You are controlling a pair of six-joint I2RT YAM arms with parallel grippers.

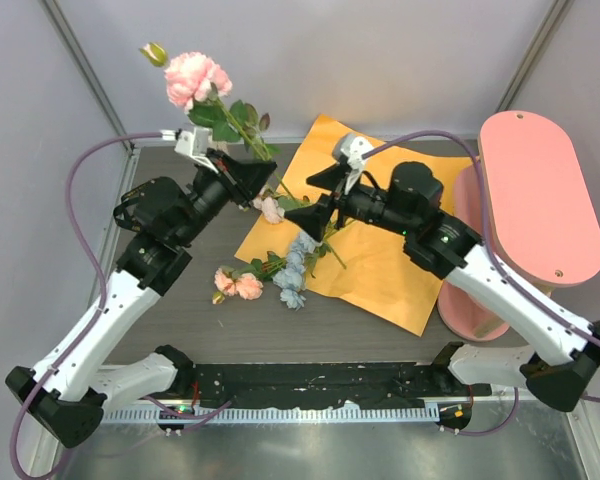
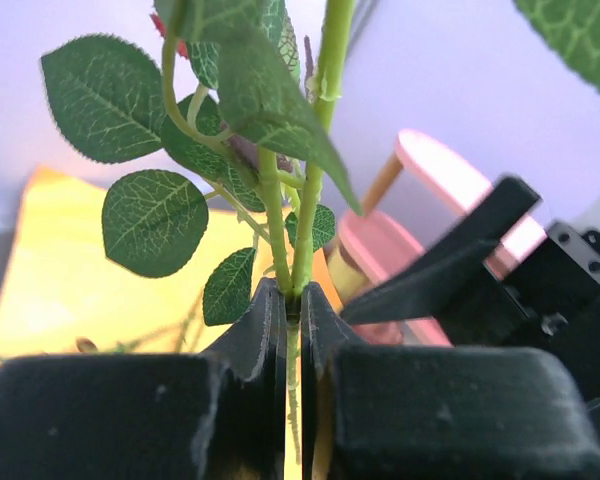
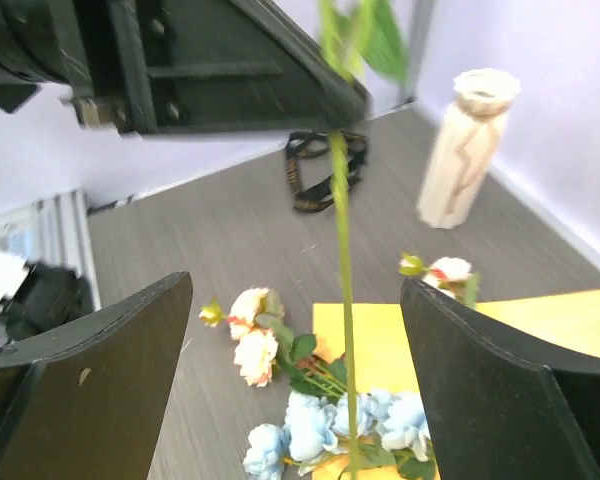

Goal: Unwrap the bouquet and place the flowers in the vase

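Since the left pincer [image 2: 292, 298] is shut tight on the green stem of one pink flower [image 1: 195, 78], this flower stands upright above its fingers, with the bloom high over the pincer and the leaves just above the jaws. Under this pincer and a little to its right, the other flowers lie loose on the table: two peach blooms [image 1: 238, 284] and a pale blue cluster [image 1: 295, 265], their stems reaching onto the orange paper [image 1: 380, 270]. The right pincer [image 3: 295, 295] stands wide open and holds nothing. The lower part of the held stem hangs down in the gap between its two fingers and is apart from both of them. The paper lies spread flat below and behind this pincer, so it wraps nothing now, and the black ribbon [image 3: 325, 172] lies alone on the table ahead of it. The vase [image 3: 468, 150] stands upright beyond the right pincer, ahead and to its right in the wrist view, well apart from the flowers, and no stem shows in it, though this view is a little blurred. I judge that the unwrapping is done and the placing is only at its beginning: one flower is lifted, and all of them must yet go into the vase.
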